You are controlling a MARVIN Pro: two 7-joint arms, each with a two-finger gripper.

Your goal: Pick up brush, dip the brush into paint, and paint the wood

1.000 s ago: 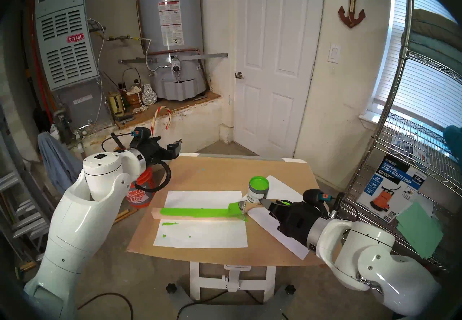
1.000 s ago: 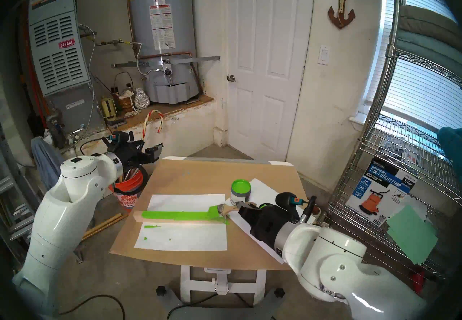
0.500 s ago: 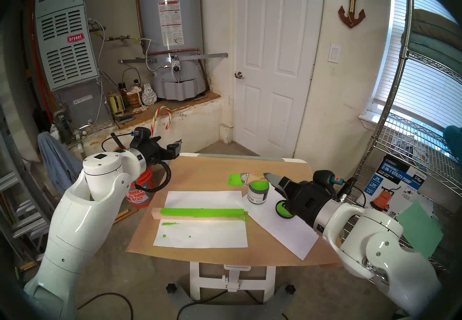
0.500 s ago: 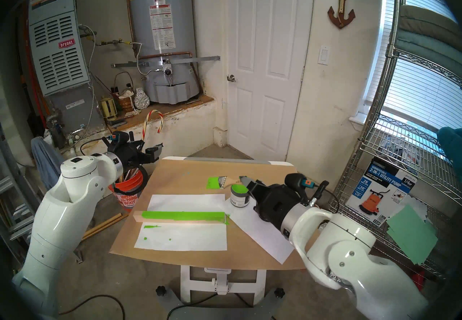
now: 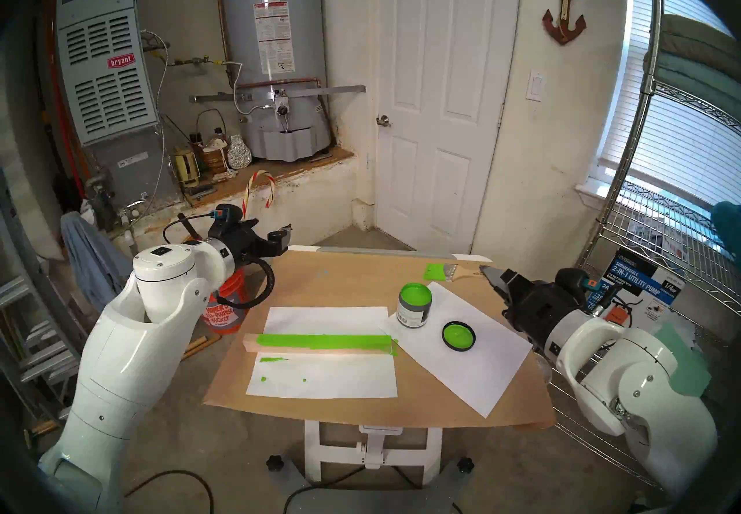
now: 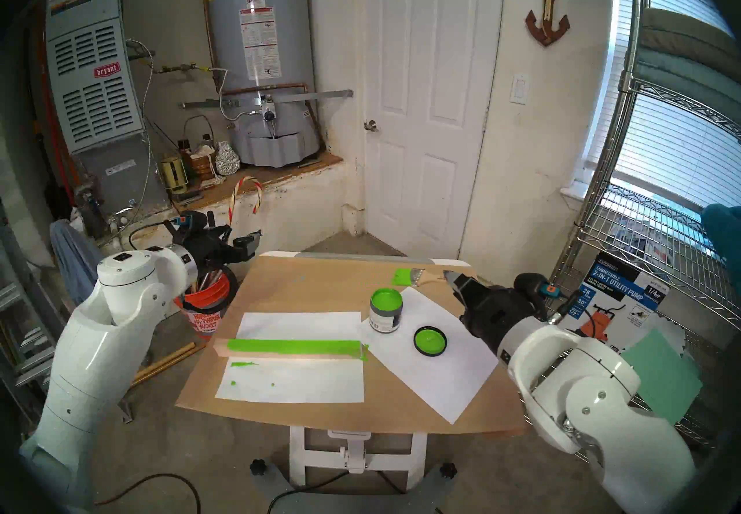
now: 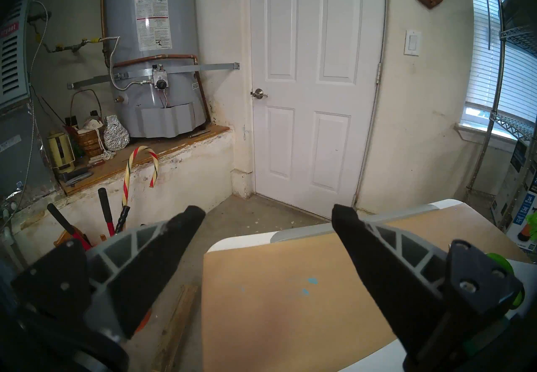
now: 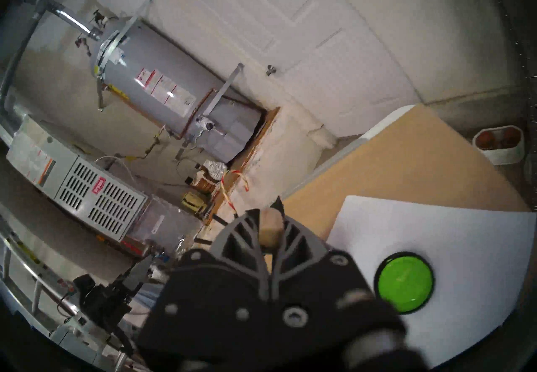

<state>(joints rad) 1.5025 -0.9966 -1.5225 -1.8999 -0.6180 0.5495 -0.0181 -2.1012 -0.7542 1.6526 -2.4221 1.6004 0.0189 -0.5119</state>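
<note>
Right gripper (image 5: 487,271) clamps the brush (image 5: 445,273) handle, holding it in the air over the table's (image 5: 361,409) far right edge, beyond the paint (image 5: 415,305). Right wrist view shows only the handle end; bristles are hidden. Left gripper (image 7: 267,214) is spread, empty.

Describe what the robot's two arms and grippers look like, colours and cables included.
Both arms have glossy white rounded shells with small screws, ending in a silver ring and a black gripper body. The left gripper and right gripper have grey, truss-ribbed fingers faced in black. Each wrist carries a black knob with a teal-and-orange plug and a black cable.
</note>
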